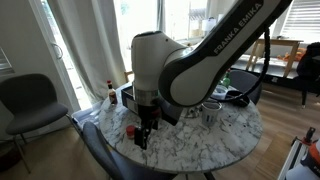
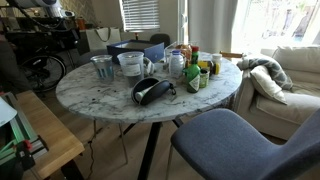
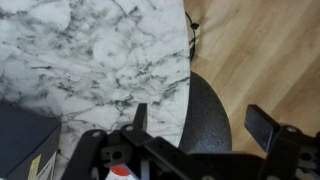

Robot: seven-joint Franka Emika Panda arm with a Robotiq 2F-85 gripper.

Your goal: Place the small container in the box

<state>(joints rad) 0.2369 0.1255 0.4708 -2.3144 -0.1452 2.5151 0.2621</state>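
My gripper [image 1: 145, 132] hangs well above the marble table [image 1: 190, 140] near its front edge. In the wrist view its two fingers [image 3: 200, 120] stand wide apart with nothing between them, over the table edge and a black chair seat [image 3: 205, 120]. A small red thing [image 1: 131, 131] sits on the table just beside the gripper; it may be the small container. A bit of red and white [image 3: 120, 172] shows under the gripper body in the wrist view. A dark box corner [image 3: 22, 140] lies at the lower left of the wrist view. The box [image 1: 128, 96] shows behind the arm.
A slim bottle with a red cap [image 1: 110, 90] stands by the box. In an exterior view the table [image 2: 100, 100] carries cups, jars, bottles and a round black item [image 2: 150, 90]; part of the arm shows at the left of that view. Chairs [image 2: 225, 140] ring the table. Wood floor [image 3: 270, 50] lies below.
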